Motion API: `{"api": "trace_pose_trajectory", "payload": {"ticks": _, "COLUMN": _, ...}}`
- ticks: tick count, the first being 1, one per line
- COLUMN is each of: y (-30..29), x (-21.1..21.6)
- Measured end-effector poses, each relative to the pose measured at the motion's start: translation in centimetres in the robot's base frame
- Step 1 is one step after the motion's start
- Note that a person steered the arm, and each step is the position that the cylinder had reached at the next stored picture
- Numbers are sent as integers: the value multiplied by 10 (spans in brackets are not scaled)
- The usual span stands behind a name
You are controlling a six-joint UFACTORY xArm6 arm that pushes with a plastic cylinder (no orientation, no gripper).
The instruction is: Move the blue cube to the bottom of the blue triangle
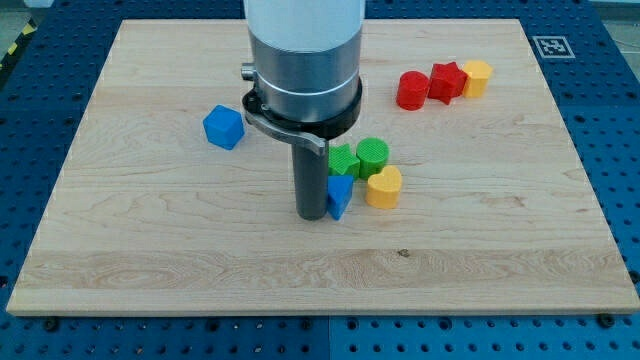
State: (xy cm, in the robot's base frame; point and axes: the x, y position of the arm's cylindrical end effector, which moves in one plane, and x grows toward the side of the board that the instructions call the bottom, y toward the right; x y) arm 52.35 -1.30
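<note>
While the big grey arm hangs over the middle of the wooden table point(150, 260), my tip point(311, 214) rests on the wood right beside the blue triangle point(340, 194), on its left side and touching it or almost touching it. No claw shows at all, only the dark rod, so nothing is being gripped.

The blue cube point(224, 127) sits by itself farther back and off to the left, well apart from the blue triangle and from my tip.

Just to the right of the blue triangle is a yellow heart point(384, 186). Behind them are a green block point(343, 160), partly hidden by the rod, and a green cylinder point(373, 156).

Far back on the right, three blocks sit in a row, touching: a red cylinder point(411, 90), a red star point(446, 81) and a yellow block point(477, 76).
</note>
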Motion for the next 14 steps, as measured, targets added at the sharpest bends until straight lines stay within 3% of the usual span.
{"api": "trace_pose_trajectory", "payload": {"ticks": 4, "y": -3, "x": 15}}
{"api": "trace_pose_trajectory", "payload": {"ticks": 7, "y": -71, "x": 14}}
{"api": "trace_pose_trajectory", "payload": {"ticks": 9, "y": -73, "x": 8}}
{"api": "trace_pose_trajectory", "payload": {"ticks": 12, "y": -150, "x": -77}}
{"api": "trace_pose_trajectory", "payload": {"ticks": 14, "y": -153, "x": -162}}
